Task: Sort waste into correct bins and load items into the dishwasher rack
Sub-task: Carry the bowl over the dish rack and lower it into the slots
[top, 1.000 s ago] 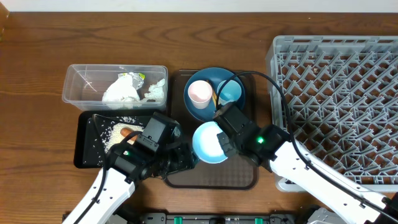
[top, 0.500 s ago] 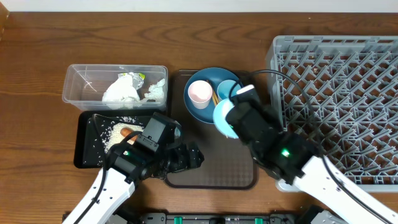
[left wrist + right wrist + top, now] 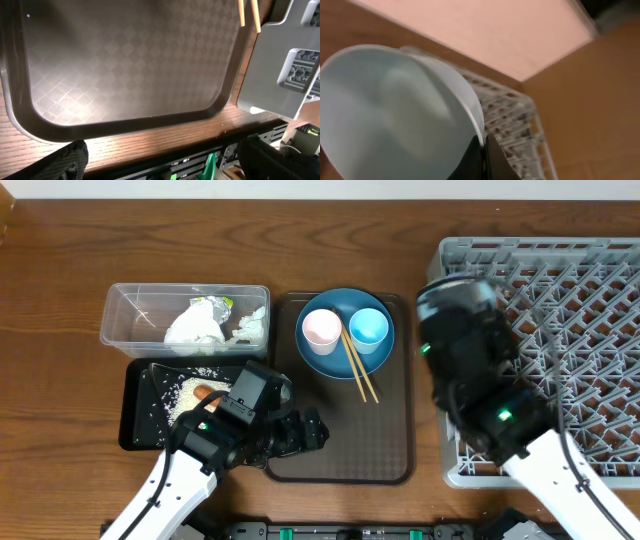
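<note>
right end effector [image 3: 484,151]: bowl [image 3: 395,115] pinched (above rack [image 3: 560,300]) | left arm [image 3: 190,452]: over tray [image 3: 385,430]

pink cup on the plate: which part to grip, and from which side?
Take the pink cup by its rim, coming straight down from above. It stands upright with its mouth open, so one finger can go inside and one outside. Pinch the wall facing away from the chopsticks: they lie close along its other side, with the light blue cup just beyond.
</note>
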Available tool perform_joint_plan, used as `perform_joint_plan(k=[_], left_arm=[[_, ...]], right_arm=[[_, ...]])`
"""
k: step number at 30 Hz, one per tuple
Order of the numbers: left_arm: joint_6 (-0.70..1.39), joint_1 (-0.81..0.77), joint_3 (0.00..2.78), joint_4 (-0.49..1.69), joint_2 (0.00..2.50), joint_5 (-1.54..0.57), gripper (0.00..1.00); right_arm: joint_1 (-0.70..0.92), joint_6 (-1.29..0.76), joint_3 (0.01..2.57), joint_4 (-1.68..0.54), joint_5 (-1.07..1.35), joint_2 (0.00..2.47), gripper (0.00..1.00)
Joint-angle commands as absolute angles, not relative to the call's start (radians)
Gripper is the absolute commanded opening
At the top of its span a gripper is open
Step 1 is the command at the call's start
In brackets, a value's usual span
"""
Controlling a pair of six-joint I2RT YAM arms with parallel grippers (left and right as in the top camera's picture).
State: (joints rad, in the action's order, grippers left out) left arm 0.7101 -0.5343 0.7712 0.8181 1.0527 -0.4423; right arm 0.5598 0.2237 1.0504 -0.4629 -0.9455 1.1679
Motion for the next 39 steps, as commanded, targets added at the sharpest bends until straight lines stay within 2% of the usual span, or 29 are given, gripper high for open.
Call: perform_joint_plan(k=[1,11,24,34,39], left_arm=[[0.708,-0.535,0.793,0.822,1.044,-0.445,0.98],[0.708,-0.535,0.793,0.823,1.044,-0.445,0.98],[0.708,-0.535,0.793,0.823,1.044,-0.445,0.98],[0.709,-0.535,0.793,0.822,1.044,-0.445,0.98],[0.708,-0.535,0.793,0.822,1.044,-0.445,0.98]], right_arm=[[0.446,0.384,1.071,-0.364,-0.991,1.164,0.01],[0.167,0.503,1.071,0.003,-0.983,1.297,0.01],[0.036,0.877,1.071,0.441,-0.976,1.675,0.01],[0.033,0.893,1.071,0.497,-0.976,1.816,0.01],[0.044,0.813,1.071,0.45,-0.976,1.829,0.01]])
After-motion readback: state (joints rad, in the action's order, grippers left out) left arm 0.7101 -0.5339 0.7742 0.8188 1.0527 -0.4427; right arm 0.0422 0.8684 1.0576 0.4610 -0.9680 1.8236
